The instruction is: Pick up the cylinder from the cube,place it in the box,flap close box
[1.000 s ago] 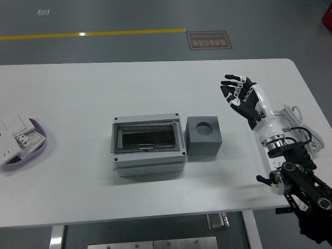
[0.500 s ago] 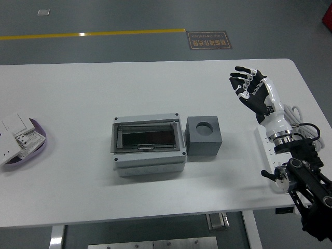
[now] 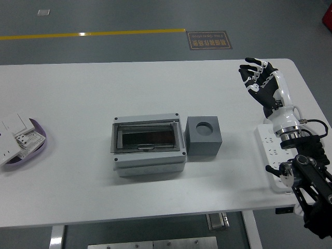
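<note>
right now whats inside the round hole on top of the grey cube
The hole in the cube looks empty: only a shadowed grey recess shows, no cylinder. Its bottom is too dark to make out. The right hand is raised off to the right, holding nothing.

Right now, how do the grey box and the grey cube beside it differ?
The box is wide, low and light grey, with a dark window in its flap; the cube is compact, darker grey and solid. The cube's top has one round hole, seemingly empty; the box's top has corner screws. Both rest on the white table, side by side.
</note>
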Robot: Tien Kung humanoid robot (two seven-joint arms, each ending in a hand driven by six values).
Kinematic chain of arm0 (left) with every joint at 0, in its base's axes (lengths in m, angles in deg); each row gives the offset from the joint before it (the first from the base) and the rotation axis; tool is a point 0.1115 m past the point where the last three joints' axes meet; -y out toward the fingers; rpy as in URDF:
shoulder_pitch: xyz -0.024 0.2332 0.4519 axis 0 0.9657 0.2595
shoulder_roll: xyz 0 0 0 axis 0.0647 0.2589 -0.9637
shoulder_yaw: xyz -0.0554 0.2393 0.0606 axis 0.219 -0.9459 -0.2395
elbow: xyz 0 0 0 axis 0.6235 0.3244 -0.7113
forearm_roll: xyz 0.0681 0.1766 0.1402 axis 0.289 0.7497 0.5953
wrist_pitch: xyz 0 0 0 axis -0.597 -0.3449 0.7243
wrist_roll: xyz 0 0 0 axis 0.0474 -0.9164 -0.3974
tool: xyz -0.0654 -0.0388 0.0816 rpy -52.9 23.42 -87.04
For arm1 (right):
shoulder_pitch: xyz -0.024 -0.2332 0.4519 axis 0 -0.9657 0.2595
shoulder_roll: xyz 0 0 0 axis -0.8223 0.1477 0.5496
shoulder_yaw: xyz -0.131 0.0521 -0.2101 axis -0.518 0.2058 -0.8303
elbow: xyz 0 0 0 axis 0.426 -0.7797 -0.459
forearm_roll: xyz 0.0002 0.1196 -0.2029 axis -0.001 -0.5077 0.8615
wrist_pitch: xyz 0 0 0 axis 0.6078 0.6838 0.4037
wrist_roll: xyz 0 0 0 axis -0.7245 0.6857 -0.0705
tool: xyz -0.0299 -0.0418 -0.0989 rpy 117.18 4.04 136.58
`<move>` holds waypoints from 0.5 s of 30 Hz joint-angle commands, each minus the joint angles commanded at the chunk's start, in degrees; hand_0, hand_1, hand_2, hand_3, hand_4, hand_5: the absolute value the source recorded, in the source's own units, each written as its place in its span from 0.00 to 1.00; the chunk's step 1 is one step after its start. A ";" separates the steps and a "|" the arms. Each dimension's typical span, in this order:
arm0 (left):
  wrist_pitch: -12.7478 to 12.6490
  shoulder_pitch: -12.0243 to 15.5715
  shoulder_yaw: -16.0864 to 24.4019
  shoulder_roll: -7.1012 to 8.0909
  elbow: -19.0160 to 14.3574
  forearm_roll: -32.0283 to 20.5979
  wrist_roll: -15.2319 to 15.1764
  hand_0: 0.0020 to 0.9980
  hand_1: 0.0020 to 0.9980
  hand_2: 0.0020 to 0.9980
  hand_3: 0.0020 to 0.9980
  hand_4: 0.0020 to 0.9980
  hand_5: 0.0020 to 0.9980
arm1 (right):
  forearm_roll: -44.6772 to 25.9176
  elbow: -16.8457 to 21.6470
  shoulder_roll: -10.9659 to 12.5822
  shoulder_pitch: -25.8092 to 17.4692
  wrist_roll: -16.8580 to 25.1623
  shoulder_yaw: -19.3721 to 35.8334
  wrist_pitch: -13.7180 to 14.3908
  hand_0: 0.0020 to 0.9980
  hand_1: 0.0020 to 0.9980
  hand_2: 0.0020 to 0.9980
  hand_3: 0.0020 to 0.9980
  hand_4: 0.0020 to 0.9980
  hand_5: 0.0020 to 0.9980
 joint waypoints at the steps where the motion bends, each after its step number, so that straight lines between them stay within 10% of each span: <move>1: -0.01 0.02 0.02 0.01 0.00 0.01 0.08 0.59 0.61 0.61 0.63 0.64 0.17 | 0.01 -0.05 -0.04 -0.01 -0.02 0.00 0.00 0.74 0.65 0.63 0.65 0.74 0.28; 15: -0.23 -0.14 0.07 0.15 0.00 -0.38 0.65 0.59 0.61 0.61 0.63 0.64 0.17 | -0.15 -1.36 -0.68 0.23 -2.05 -0.86 -1.57 0.74 0.65 0.63 0.65 0.73 0.28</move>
